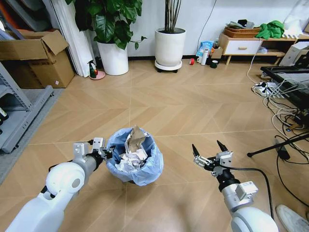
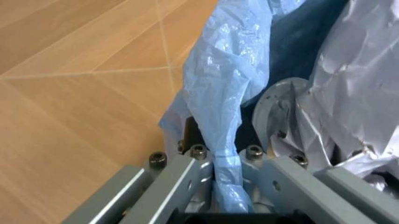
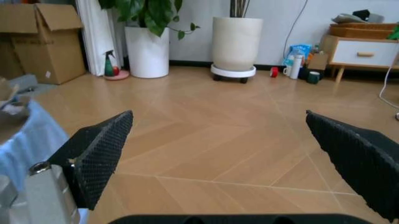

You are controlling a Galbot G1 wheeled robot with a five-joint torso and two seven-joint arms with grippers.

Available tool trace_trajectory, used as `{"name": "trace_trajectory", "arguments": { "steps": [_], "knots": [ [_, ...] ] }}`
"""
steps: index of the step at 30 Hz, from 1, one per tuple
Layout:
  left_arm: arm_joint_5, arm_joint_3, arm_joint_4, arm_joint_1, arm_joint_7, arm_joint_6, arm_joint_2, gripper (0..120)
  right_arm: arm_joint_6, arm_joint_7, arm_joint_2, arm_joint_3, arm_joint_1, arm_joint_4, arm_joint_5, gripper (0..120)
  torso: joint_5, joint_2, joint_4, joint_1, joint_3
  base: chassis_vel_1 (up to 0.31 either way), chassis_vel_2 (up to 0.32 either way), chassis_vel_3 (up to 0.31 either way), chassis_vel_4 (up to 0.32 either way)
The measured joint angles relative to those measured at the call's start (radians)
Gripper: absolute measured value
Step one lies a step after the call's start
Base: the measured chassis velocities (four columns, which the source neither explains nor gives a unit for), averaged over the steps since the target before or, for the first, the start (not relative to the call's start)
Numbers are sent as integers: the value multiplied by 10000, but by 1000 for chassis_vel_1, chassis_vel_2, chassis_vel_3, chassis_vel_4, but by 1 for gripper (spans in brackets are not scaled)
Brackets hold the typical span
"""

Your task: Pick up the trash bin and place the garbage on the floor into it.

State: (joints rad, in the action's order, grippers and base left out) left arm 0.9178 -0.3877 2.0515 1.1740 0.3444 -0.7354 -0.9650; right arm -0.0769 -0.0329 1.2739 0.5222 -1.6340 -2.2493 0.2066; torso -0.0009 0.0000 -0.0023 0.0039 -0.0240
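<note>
In the head view the trash bin (image 1: 133, 157) sits on the wood floor (image 1: 193, 111) at about 7 o'clock, stuffed with crumpled white paper (image 1: 130, 157). The left gripper (image 1: 105, 152) meets its rim at 9 o'clock. The left wrist view adds that its fingers (image 2: 187, 182) pinch the light-blue bag (image 2: 221, 116) at the rim. The right gripper (image 1: 210, 150), at 5 o'clock, hangs with fingers spread wide, its black pads (image 3: 103, 156) apart over bare floor.

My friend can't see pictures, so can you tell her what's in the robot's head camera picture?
A robot's left gripper pinches the rim of a small bin lined with a blue bag and stuffed with crumpled paper, on a wooden floor. Its right gripper hangs beside the bin, fingers open and empty. Two big white plant pots stand by the far wall.
</note>
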Motion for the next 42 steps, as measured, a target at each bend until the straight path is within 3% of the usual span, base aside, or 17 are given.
{"name": "trace_trajectory", "arguments": {
  "steps": [10, 14, 17, 32, 42],
  "knots": [
    [644, -699, -410, 24, 1636, 67, -747, 0, 42, -13, -27, 97, 128, 101, 184, 100, 2, 0, 2, 0, 0, 0, 0, 0, 0],
    [839, -880, -825, -183, 2917, 416, -1068, 0, 46, -41, -27, 76, 262, 185, 266, 100, 4, 0, 2, 0, 0, 0, 0, 0, 0],
    [720, -914, -1163, -251, 3156, 608, -1232, 0, 46, -47, -47, 76, 289, 187, 298, 100, 3, 0, 1, 0, 0, 0, 0, 0, 0],
    [-75, -1130, -2641, -200, 3240, 1198, -1915, 0, 114, -54, -119, 260, 256, 209, 374, 100, 1, 0, 1, 0, 0, 0, 0, 0, 0],
    [-267, -1129, -2965, -192, 2992, 1555, -2052, 0, 192, -48, -127, 149, 237, 320, 329, 100, 2, 0, 0, 0, 0, 0, 0, 0, 0]
  ]
}}
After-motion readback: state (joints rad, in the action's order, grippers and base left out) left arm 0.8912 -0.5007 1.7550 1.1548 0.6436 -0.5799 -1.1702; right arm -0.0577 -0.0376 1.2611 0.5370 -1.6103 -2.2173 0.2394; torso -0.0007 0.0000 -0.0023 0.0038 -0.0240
